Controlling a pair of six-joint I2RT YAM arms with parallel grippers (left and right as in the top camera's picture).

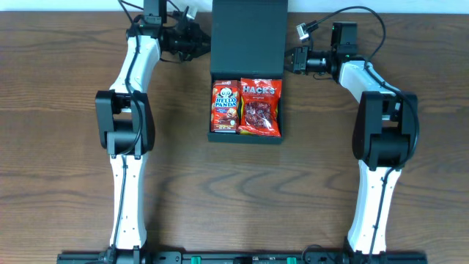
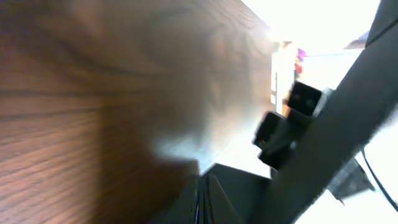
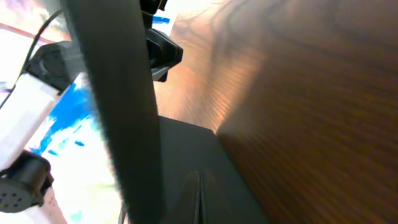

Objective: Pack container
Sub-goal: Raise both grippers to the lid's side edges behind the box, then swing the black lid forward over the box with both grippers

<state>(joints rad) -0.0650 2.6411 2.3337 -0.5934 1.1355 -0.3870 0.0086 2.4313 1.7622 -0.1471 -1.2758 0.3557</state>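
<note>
My left fingers (image 1: pixel 199 42) were pressed together with nothing between them, just beside the left edge of the open lid (image 1: pixel 248 37). Whether they touched that edge I could not tell. The container (image 1: pixel 246 139) sat on the surface (image 1: pixel 66 147) between my two sets of fingers, its tray a little nearer my bases than either. Inside, the Hello Panda pack (image 1: pixel 226 106) lay toward my left fingers. The Hacks pack (image 1: pixel 259 108) lay right against it, toward my right fingers (image 1: pixel 292 60). Those were also closed tight and empty, just beside the lid's right edge. I judged the filling done and the closing step in hand. The next move called for both sets of fingers to bring the lid over and down onto the packs, evenly, so the container did not skid.
</note>
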